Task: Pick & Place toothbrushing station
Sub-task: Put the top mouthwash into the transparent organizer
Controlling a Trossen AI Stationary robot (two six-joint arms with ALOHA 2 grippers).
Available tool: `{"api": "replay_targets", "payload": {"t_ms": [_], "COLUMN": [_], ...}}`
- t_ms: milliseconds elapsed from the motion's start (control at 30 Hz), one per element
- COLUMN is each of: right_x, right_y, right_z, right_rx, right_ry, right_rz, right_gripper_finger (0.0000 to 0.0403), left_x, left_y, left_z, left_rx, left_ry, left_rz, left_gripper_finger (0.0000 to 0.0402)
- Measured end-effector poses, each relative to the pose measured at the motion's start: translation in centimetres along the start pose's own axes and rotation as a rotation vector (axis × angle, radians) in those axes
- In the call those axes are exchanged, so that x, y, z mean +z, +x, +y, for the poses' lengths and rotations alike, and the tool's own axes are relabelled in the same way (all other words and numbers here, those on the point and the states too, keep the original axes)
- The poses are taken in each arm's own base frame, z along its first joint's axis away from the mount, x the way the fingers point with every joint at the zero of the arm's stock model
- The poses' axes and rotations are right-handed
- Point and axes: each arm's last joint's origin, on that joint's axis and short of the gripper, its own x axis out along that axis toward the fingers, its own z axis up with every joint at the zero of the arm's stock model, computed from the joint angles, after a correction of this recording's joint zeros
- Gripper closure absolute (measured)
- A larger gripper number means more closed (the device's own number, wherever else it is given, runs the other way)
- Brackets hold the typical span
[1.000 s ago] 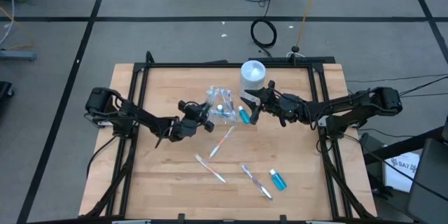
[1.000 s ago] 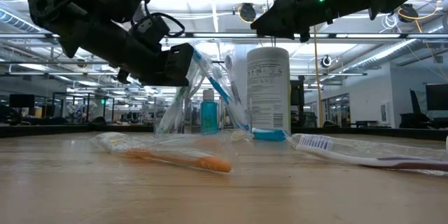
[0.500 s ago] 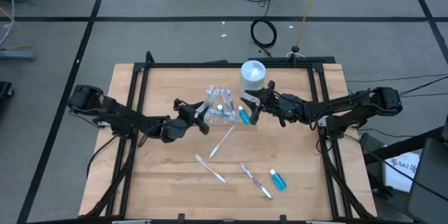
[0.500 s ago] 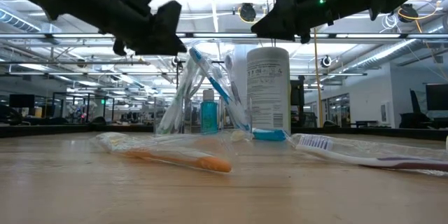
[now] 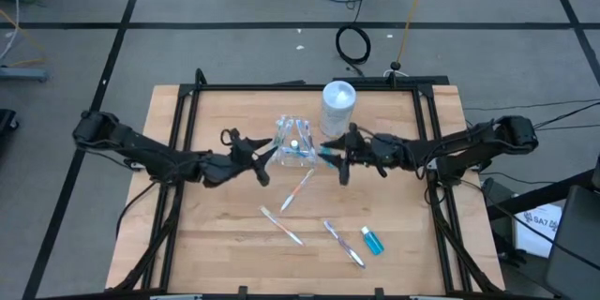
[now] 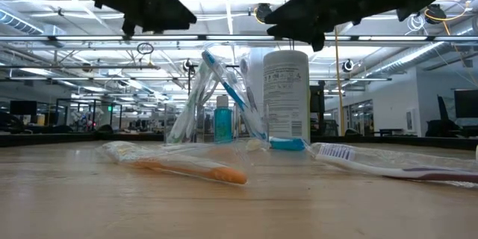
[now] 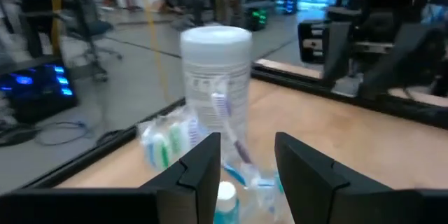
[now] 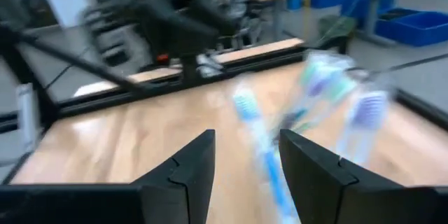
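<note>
My left tool (image 5: 246, 146) hangs above the table (image 5: 216, 244), just left of the clear cup (image 5: 295, 145), fingers (image 7: 203, 164) apart w/ nothing between them. My right tool (image 5: 339, 150) hangs just right of the cup, also parted and empty; its wrist view looks past both fingers (image 8: 183, 168) at a blue-headed toothbrush (image 8: 262, 147).

The cup sits mid-table w/ several toothbrushes leaning out of it, plus a blue tube (image 6: 222, 119) seen thru it in the low view. White canister (image 5: 338, 100) stands just behind the cup, toward the far edge.

Loose on the table, nearer the front: orange toothbrush in wrapper (image 5: 296, 190), a second wrapped brush (image 5: 282, 226), a third (image 5: 343, 243), and another blue tube (image 5: 373, 240) beside the third.
</note>
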Motion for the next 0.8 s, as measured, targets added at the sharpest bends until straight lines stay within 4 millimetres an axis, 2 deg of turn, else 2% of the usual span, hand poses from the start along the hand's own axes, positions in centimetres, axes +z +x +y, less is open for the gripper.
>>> {"api": "replay_targets", "payload": {"t_ms": [100,267,467,800], "right_x": [-0.2,-0.8,-1.6,-3.7], "right_y": [-0.4,-1.1,-0.5,0.7], "right_z": [1.5,4.2,6.9,7.1], "right_rx": [0.036,0.053,0.044,0.023], "right_ry": [0.013,0.003,-0.064,-0.079], "right_rz": [-0.001,0.003,0.020,0.132], "right_gripper_finger": [0.0257,0.0259,0.0259,0.0259], "left_x": [0.2,1.0,1.4,1.1], "left_y": [-0.1,0.0,0.4,0.8], "left_z": [0.7,1.9,2.9,3.5], "left_rx": [-0.037,-0.001,0.044,0.051], "left_ry": [0.000,0.061,0.093,0.119], "left_rz": [0.036,0.025,0.013,0.054], "left_gripper_finger": [0.0259,0.0259,0.0259,0.0259]}}
